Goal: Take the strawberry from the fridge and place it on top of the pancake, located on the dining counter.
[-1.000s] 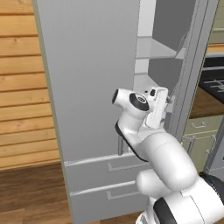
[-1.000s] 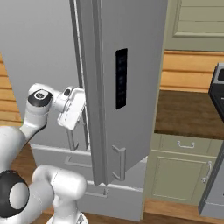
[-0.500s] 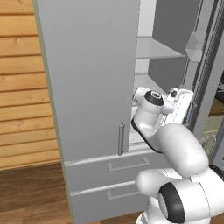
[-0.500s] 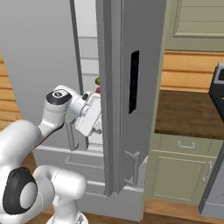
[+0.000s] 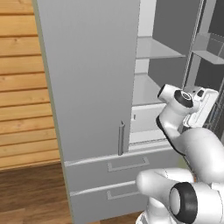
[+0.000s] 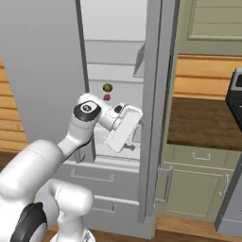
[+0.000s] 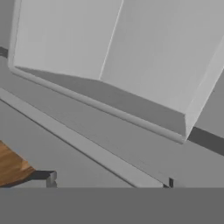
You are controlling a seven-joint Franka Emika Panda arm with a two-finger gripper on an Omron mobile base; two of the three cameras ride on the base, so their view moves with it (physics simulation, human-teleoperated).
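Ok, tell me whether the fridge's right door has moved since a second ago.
Yes. The right door has swung open, away from the closed left door, exposing the shelves.

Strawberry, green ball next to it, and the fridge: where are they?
strawberry (image 6: 107, 97): right base view, on its red body.
green ball (image 6: 108, 87): right base view, on its middle.
fridge (image 5: 89, 78): left base view, on the closed left door.

My wrist hides the lower edge of the strawberry (image 6: 107, 97), which is too small to make out. My gripper (image 6: 126, 147) fingers are too dim to judge. The fridge (image 5: 92, 87) top is cut off.
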